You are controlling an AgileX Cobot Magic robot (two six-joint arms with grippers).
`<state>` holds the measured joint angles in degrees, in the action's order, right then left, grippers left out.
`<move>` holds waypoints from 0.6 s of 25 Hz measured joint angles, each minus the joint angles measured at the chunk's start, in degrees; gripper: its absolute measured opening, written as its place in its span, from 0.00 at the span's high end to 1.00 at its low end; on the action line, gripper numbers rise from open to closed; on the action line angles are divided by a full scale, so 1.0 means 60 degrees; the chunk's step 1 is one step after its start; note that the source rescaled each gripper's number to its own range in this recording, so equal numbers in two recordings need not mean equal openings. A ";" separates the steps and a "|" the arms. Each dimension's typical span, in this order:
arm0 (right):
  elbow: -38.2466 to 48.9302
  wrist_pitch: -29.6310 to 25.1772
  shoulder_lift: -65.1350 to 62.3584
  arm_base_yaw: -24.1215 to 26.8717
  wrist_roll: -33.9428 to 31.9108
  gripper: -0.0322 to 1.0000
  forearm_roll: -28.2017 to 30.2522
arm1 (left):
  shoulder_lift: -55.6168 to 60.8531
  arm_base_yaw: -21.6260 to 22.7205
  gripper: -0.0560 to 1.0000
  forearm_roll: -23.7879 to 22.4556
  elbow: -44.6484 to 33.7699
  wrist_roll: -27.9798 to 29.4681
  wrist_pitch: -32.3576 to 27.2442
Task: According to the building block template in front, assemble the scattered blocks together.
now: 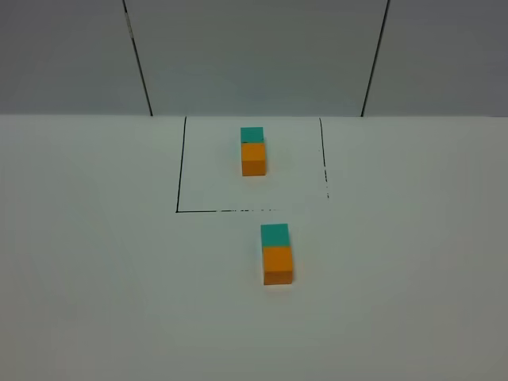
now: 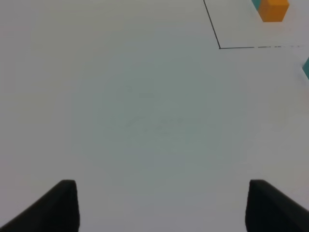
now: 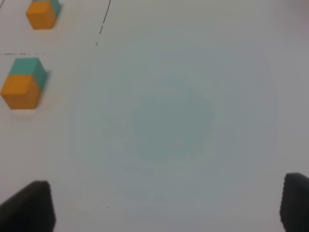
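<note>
The template pair, a teal cube [image 1: 252, 134] joined to an orange cube [image 1: 254, 158], sits inside a thin black outline [image 1: 180, 167] at the back of the white table. In front of the outline the scattered teal cube [image 1: 275, 234] and orange cube [image 1: 278, 263] stand joined, teal at the far side, orange nearer the front. The right wrist view shows this pair [image 3: 23, 87] and the template [image 3: 42, 13]. The left gripper [image 2: 161, 205] is open over bare table, far left of the cubes. The right gripper [image 3: 166, 205] is open over bare table, to their right. Neither arm shows in the exterior high view.
The white table [image 1: 95, 278] meets a grey panelled wall [image 1: 254, 55] at the back. In the left wrist view the outline's corner [image 2: 219, 47], the template's orange cube [image 2: 274, 10] and a sliver of teal [image 2: 306, 67] show at the edge.
</note>
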<state>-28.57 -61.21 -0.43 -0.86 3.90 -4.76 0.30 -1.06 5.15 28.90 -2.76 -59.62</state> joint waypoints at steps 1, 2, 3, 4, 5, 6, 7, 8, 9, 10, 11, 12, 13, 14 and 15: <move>0.0000 -0.0001 0.0000 0.0000 -0.0003 0.14 0.0000 | 0.0000 0.0000 0.47 0.0000 0.0000 0.0000 0.0000; 0.0007 0.0020 0.0000 0.0000 -0.0012 0.15 0.0000 | 0.0000 0.0000 0.47 0.0000 0.0000 0.0000 0.0000; 0.0007 0.0031 0.0000 0.0000 -0.0012 0.15 0.0000 | 0.0000 0.0000 0.47 0.0000 0.0000 0.0000 0.0000; 0.0010 0.0041 0.0000 0.0000 -0.0012 0.15 0.0000 | 0.0000 0.0000 0.47 0.0000 0.0000 0.0000 0.0000; 0.0019 0.0041 0.0000 0.0000 -0.0021 0.15 0.0000 | 0.0000 0.0000 0.47 0.0000 0.0000 0.0000 0.0000; 0.0018 0.0041 0.0000 0.0000 -0.0031 0.15 0.0000 | 0.0000 0.0000 0.47 0.0000 0.0000 0.0000 0.0000; 0.0018 0.0048 0.0000 0.0000 -0.0031 0.15 0.0000 | 0.0000 0.0000 0.47 0.0000 0.0000 0.0000 0.0000; 0.0018 0.0048 0.0000 0.0000 -0.0031 0.15 0.0000 | 0.0000 0.0000 0.47 0.0000 0.0000 0.0000 0.0000; 0.0018 0.0048 0.0000 0.0000 -0.0039 0.15 0.0000 | 0.0000 0.0000 0.47 0.0000 0.0000 0.0000 0.0000; 0.0018 0.0048 0.0000 0.0000 -0.0039 0.15 0.0000 | 0.0000 0.0000 0.47 0.0000 0.0000 0.0000 0.0000; 0.0018 0.0048 0.0000 0.0000 -0.0050 0.16 0.0000 | 0.0000 0.0000 0.47 0.0000 0.0000 0.0000 0.0000; 0.0018 0.0048 0.0000 0.0000 -0.0070 0.16 0.0009 | 0.0000 0.0000 0.47 0.0000 0.0000 0.0000 0.0000; 0.0018 0.0048 0.0000 0.0000 -0.0070 0.17 0.0029 | 0.0000 0.0000 0.47 0.0000 0.0000 0.0000 0.0000; 0.0018 0.0048 0.0000 0.0000 -0.0079 0.18 0.0044 | 0.0000 0.0000 0.47 0.0000 0.0000 0.0000 0.0000; 0.0018 0.0048 0.0000 0.0000 -0.0092 0.18 0.0053 | 0.0000 0.0000 0.47 0.0000 0.0000 0.0000 0.0000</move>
<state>-28.46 -60.92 -0.43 -0.86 3.35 -4.44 0.30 -1.06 5.15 28.90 -2.76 -59.62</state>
